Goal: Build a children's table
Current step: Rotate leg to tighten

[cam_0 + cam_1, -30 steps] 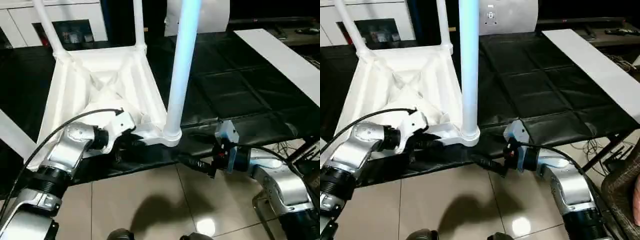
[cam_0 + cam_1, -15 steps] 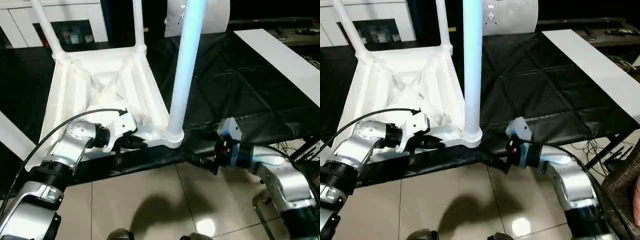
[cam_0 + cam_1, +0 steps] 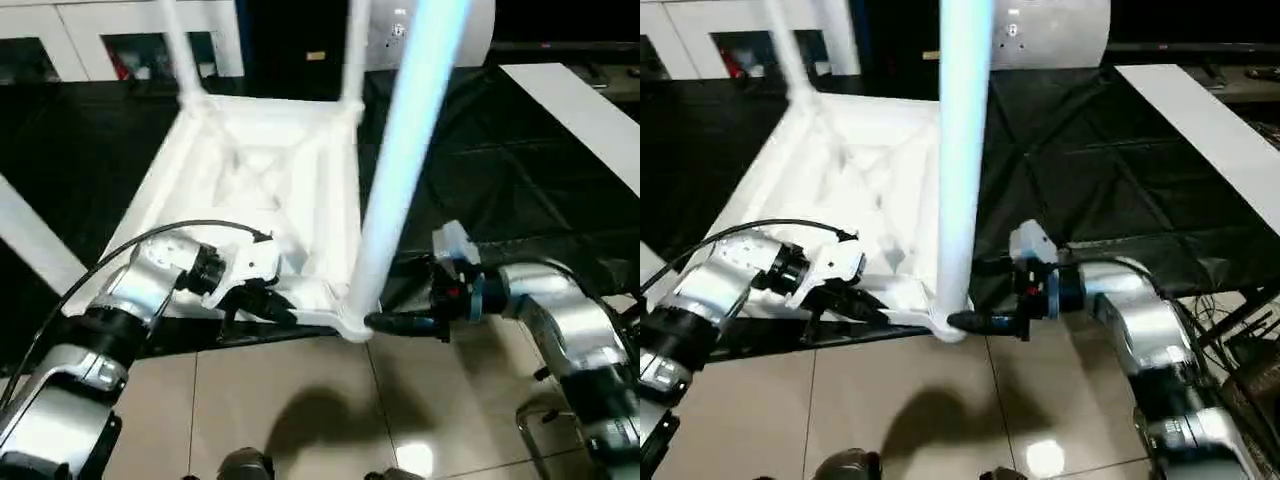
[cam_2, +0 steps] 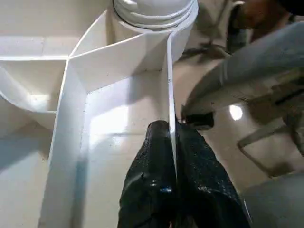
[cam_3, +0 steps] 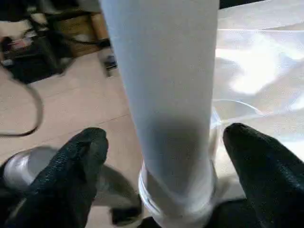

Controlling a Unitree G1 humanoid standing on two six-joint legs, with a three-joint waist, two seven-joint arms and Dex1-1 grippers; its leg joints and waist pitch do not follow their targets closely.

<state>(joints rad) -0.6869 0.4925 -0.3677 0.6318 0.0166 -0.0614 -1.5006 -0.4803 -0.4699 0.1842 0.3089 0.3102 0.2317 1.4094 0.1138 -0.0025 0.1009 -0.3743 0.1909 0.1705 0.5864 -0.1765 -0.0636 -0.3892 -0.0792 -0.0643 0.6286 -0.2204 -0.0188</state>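
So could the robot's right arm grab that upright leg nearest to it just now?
Probably yes. The right gripper has its fingers spread wide on either side of the leg, just above the corner socket, with only the leg between them.

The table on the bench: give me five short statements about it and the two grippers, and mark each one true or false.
1. The table top lies upside down, ribbed side up. True.
2. The left gripper is shut on the thin side wall of the table top. True.
3. The right gripper is clamped tight around the near leg. False: its fingers stand wide apart, one on each side of the leg near its base.
4. The near leg lies flat on the black bench. False: it stands upright in a corner socket.
5. No other legs are fitted. False: two more legs rise from the far corners.
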